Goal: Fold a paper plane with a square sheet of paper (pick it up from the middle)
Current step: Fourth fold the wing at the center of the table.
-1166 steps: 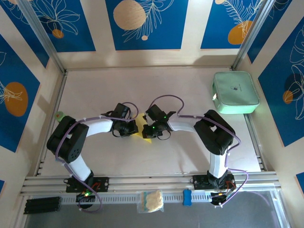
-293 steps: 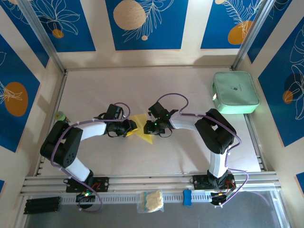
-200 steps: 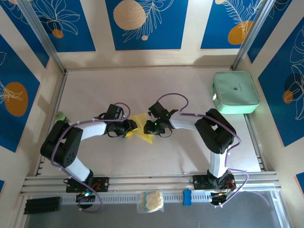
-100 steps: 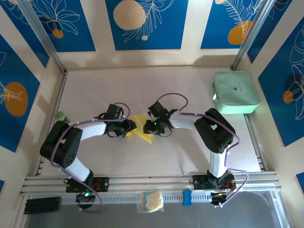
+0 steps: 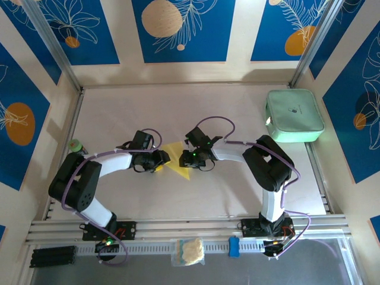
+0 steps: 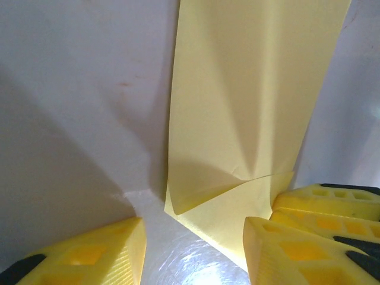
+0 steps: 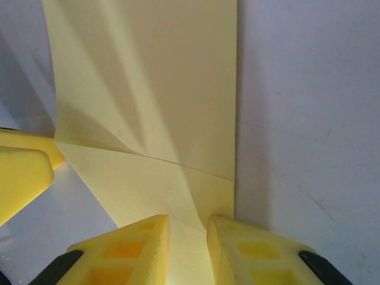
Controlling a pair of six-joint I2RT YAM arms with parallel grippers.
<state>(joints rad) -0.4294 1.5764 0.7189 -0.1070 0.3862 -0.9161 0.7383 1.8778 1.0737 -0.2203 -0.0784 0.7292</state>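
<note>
Obs.: your square sheet of paper (image 5: pixel 177 161) lies on the middle of the table (image 5: pixel 208 113), partly folded (creases fan across it in both wrist views). It sits between the two grippers.

Left gripper (image 5: pixel 158 161): you have it low at the sheet's left side with the jaws standing wide. In the left wrist view one finger (image 6: pixel 89 255) sits over bare table. The other (image 6: pixel 297 255) is at the paper's near corner, just beside a small folded-over flap. The jaws clamp nothing.

Right gripper (image 5: pixel 190 158): it is low at the sheet's right side, with the jaws narrow and a slim gap between them. In the right wrist view the paper's near edge runs into that gap between the fingers (image 7: pixel 124 243). You cannot tell whether they pinch it or merely rest on it.

Mint-green case (image 5: pixel 295 114): far right of the table, well apart from the sheet. Cream wad in a clear bag (image 5: pixel 190 250): at the near edge, between the arm bases.
</note>
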